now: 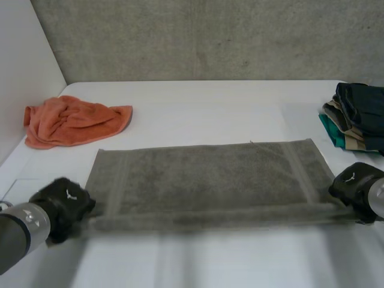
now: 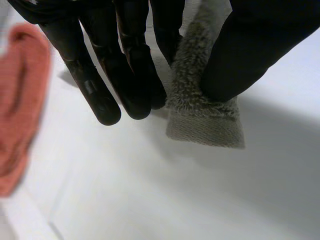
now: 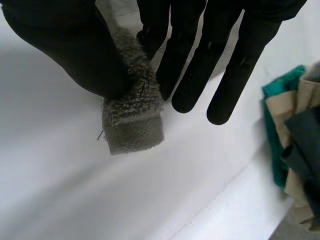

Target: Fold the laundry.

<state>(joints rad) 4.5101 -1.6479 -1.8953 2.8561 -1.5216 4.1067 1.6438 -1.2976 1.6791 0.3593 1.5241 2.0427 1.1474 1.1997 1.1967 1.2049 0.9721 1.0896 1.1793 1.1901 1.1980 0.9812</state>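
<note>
Fingers point(image 2: 135, 75) and thumb clamp the towel's point(image 1: 204, 177) near corners, left hand point(image 1: 63, 204) and right hand point(image 1: 357, 185). Likely first fold; next, both must carry that edge evenly toward the table's point(image 1: 210, 108) back edge.

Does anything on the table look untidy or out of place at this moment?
Only the orange towel, which lies crumpled at the far left. The grey towel is spread out, its near corners pinched by the left hand and right hand.

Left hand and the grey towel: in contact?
Touching. In the left wrist view the left hand pinches a corner of the grey towel between its thumb and a finger.
</note>
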